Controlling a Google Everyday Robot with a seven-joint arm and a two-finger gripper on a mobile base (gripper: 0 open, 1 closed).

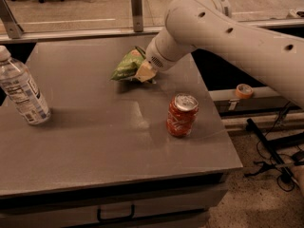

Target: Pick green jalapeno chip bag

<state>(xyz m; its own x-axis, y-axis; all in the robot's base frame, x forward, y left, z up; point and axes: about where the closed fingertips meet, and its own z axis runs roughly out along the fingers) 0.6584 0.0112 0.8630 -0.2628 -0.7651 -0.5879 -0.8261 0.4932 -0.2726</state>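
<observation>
**Robot arm takes hold of a green chip bag on a grey surface**

A wide grey surface (95,141) fills most of the view. A thick white robot arm (237,37) reaches in from the upper right and slopes down toward the far middle, an approach that passes behind the other items. A clear water bottle (21,91) stands upright at the left edge, well apart from the arm. The green jalapeno chip bag (126,66) lies toward the back centre, crumpled, its right end tipped up, seemingly because it is being pinched there. A red soda can (182,115) stands nearer the front right, apart from the bag. The pincer (145,71) is closing on the bag's right end. A tape roll (244,90) rests on a ledge beyond the right edge
</observation>
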